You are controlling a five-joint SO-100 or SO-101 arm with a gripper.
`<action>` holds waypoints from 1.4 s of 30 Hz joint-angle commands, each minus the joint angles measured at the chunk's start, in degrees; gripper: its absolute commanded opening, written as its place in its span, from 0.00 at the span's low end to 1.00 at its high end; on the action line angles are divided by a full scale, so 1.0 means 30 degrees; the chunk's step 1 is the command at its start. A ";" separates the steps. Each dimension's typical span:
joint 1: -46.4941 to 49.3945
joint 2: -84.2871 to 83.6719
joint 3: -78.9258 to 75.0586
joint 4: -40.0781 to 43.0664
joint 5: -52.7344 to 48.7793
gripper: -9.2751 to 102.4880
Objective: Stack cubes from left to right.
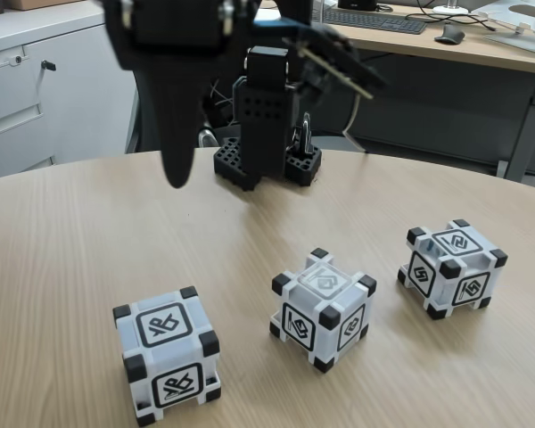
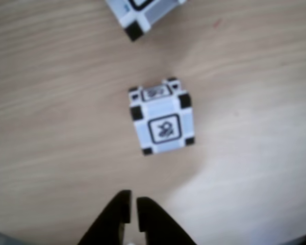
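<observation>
Nearest the camera in the fixed view: left cube [image 1: 167, 355], sitting flat on the wooden table [image 1: 62, 259] close to its front edge, black-framed symbols on its top and front faces. Middle cube [image 1: 323, 308] lies to its right and a little farther back, turned so that one corner faces the camera. Right cube [image 1: 451, 267] sits farther right and farther back again. All three rest separately on the table, well apart, none stacked.

Gripper [image 1: 177, 169] hangs above the table at upper left of the fixed view, blurred, clear of every cube. Black perforated base [image 1: 266, 163] stands behind it at the table's far side. A desk with a keyboard [image 1: 374, 20] and a mouse [image 1: 448, 35] shows in the background.

Other view, looking down: gripper [image 2: 133, 204] enters from the bottom edge, its two black fingers [image 2: 117, 214] nearly together with only a thin slit between them, holding nothing. One cube [image 2: 162, 118] lies on the table ahead of the fingertips, not touching. The corner of another cube [image 2: 143, 13] is cut off at the top edge.
</observation>
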 commanded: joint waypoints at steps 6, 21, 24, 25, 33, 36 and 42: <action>-0.2461 0.0176 -0.0527 -0.0059 -0.0293 0.08; -1.0254 0.0146 -0.0205 -0.0205 0.0703 0.08; -1.1953 0.0117 -0.0176 -0.0205 0.1729 0.08; -1.2393 0.0117 -0.0176 -0.0205 0.1992 0.08; -1.4971 -0.0820 -0.0176 -0.0088 0.4629 0.08; -1.5059 -0.1729 -0.0176 -0.0059 0.8174 0.08; -1.4795 -0.2256 -0.0146 -0.0205 0.8437 0.08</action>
